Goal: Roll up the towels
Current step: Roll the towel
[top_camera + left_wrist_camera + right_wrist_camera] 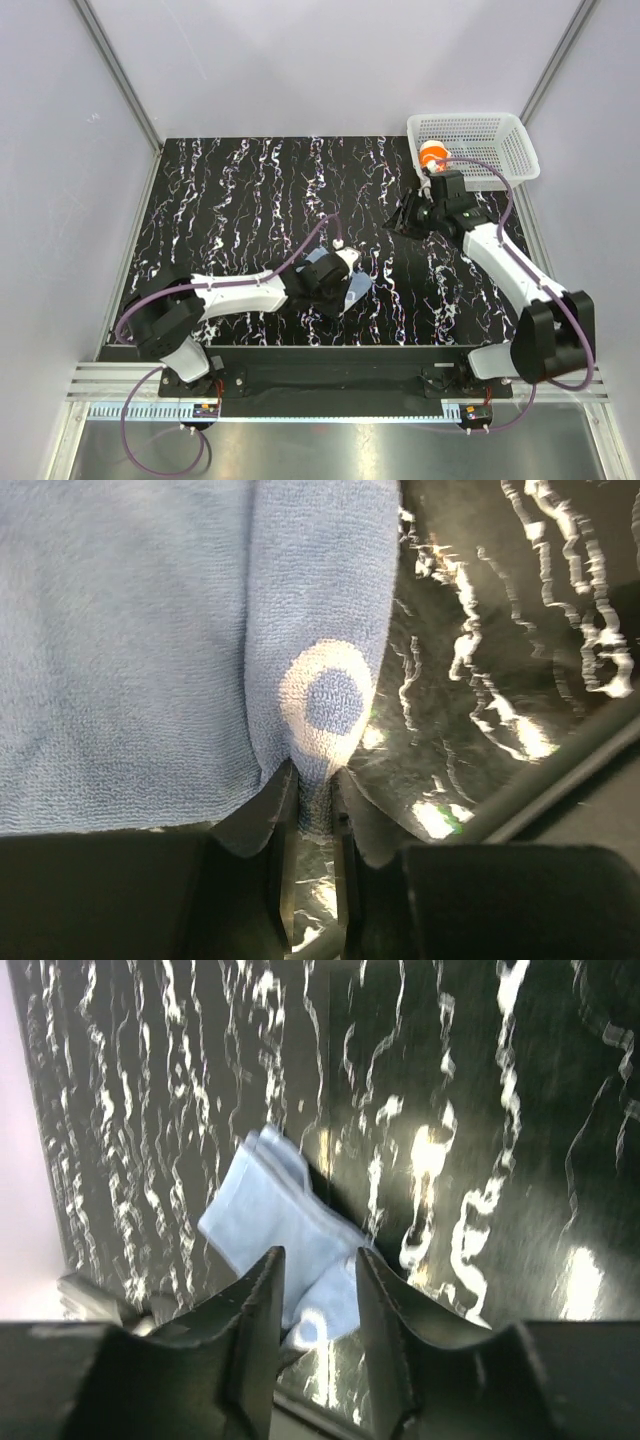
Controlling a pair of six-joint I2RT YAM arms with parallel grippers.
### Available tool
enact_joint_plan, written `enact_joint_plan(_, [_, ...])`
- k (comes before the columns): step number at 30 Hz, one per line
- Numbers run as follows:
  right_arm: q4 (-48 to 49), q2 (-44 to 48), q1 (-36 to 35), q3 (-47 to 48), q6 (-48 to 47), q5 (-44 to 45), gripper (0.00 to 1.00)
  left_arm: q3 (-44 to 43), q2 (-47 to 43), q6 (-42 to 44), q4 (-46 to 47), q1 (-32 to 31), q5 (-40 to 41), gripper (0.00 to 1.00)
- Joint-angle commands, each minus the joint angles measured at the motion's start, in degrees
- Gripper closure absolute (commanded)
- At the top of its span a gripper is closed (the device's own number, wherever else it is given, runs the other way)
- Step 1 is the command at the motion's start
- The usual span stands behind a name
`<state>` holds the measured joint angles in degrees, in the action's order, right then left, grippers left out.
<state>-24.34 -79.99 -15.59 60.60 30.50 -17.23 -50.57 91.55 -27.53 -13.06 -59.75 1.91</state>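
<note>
Top external, stock list, big to small.
- Table (230, 200): black w/ white veining.
- Basket (468, 135): white mesh, far right corner.
- Blue towel (356, 290): on table near centre, at tip of left arm. Pale blue terry w/ white ring print, partly folded over. You'd judge it light, soft and floppy, no stiffness, so it sags wherever unsupported. Take it at an edge or fold, pinch shallow, roll it against the table.
- Orange towel (432, 153): bright orange w/ white, looks bundled, approx. inside basket at the corner nearest right arm.
- Left gripper (313, 795): clamped on a fold of blue towel.
- Right gripper (316, 1260): jaws apart, nothing betw. them, over table beside basket.
</note>
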Motion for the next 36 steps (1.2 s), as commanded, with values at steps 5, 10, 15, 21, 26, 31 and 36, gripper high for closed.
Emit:
enact_joint_plan(5, [2.27, 8.96, 0.04, -11.28, 4.74, -8.69, 0.52, 9.85, -5.94, -11.66, 18.41, 8.40, -18.42, 0.99])
enact_joint_plan(10, [5.00, 13.45, -0.14, -16.38, 7.73, -12.64, 0.46, 14.44, -6.47, -19.92, 26.67, 13.42, -26.33, 1.00])
enact_joint_plan(15, [7.55, 15.03, -0.22, -19.72, 9.40, -14.84, 0.44, 15.76, -6.38, -27.39, 29.58, 16.76, -31.87, 1.00])
enact_joint_plan(21, [11.23, 15.12, -1.37, -21.57, 11.59, -16.16, 0.43, 18.40, -4.37, -33.29, 34.68, 19.49, -34.96, 1.00])
enact_joint_plan(26, [18.69, 11.88, -4.61, -23.77, 14.93, -16.60, 0.47, 21.73, -2.52, -38.10, 40.20, 20.81, -36.19, 1.00])
enact_joint_plan(31, [23.63, 5.90, -8.48, -23.60, 16.69, -15.82, 0.45, 23.76, -0.32, -41.11, 43.47, 22.48, -36.81, 1.00])
enact_joint_plan(36, [22.32, 0.28, -11.56, -20.79, 16.17, -11.43, 0.45, 25.60, 1.35, -43.48, 46.62, 24.06, -38.29, 1.00])
